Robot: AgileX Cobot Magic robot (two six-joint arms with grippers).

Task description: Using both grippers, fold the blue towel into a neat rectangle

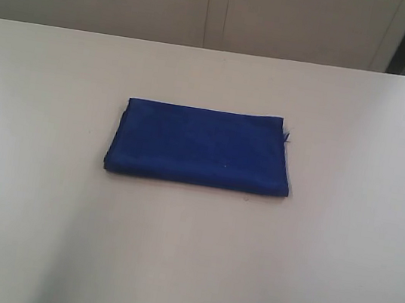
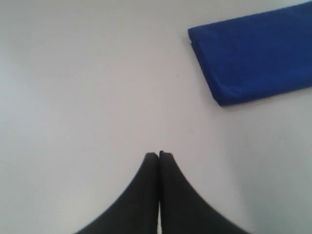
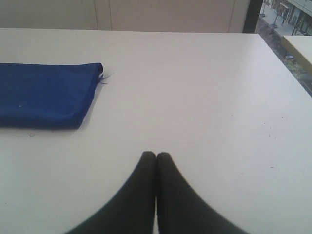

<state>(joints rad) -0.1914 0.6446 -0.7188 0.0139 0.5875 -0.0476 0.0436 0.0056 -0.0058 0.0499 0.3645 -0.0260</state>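
Closing stage of the fold: the blue towel [image 1: 202, 146] is shown lying flat near the middle of the pale desk [image 1: 184, 271], already doubled into a compact rectangle, with layered edges visible at its left end and a loose thread [image 1: 287, 137] projecting at its far right corner. The left pincer [image 2: 159, 154] is seen with its jaws pressed together and nothing between them, above bare desk well apart from the towel's left end. The right pincer [image 3: 156, 154] is likewise closed and empty, off the towel's right end. The folding is judged essentially complete. At most a light squaring of the slightly uneven left edge may be called for, for which a pincer would have to be opened and brought to the cloth
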